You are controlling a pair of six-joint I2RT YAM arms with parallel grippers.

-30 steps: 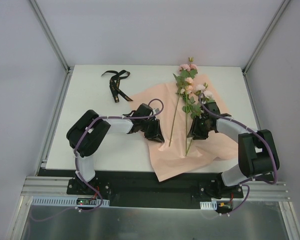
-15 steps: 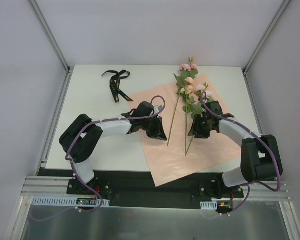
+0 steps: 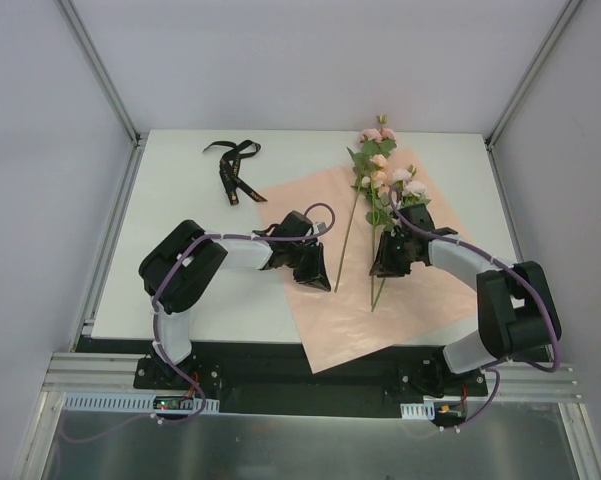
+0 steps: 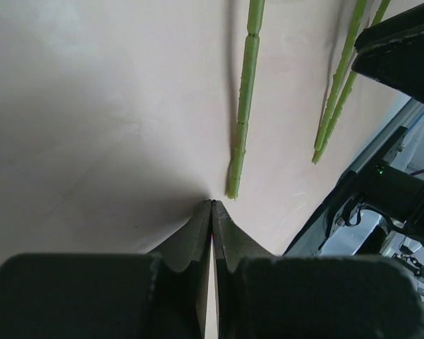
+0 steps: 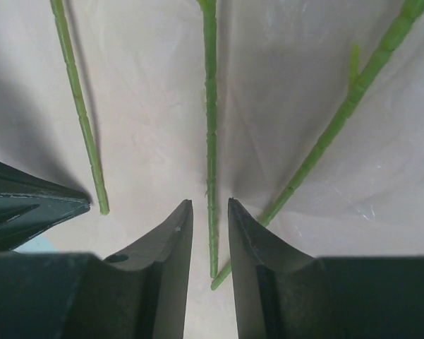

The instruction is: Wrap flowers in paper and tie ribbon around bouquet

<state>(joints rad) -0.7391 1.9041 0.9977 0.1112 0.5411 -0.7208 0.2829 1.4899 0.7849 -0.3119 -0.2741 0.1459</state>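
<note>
Pink paper (image 3: 352,322), one large thin plain sheet, lies spread flat on your white table (image 3: 180,210), and its nearest corner hangs past the table's near edge over the black rail (image 3: 280,362). Your left gripper (image 3: 318,278) is down on the left part of the sheet with its black fingers (image 4: 192,236) clenched together. In its wrist view the tips meet right at the paper, just short of the cut end of one green stalk (image 4: 243,106); you cannot tell whether any paper is nipped between them. Your right gripper (image 3: 382,266) sits over the stalks to the right, its jaws parted by a narrow gap. Another stalk runs straight into that gap, and neither finger visibly touches it. Your artificial flowers (image 3: 383,185), with small pale pink blossoms, green leaves and long thin stalks, lie on the right half of the paper, cut ends toward you and the top blossoms reaching past the sheet's far edge. Farthest off, on bare table to the left, the narrow black ribbon (image 3: 235,168) with faint gold marks lies loosely heaped, its near end close to the sheet's left corner.
</note>
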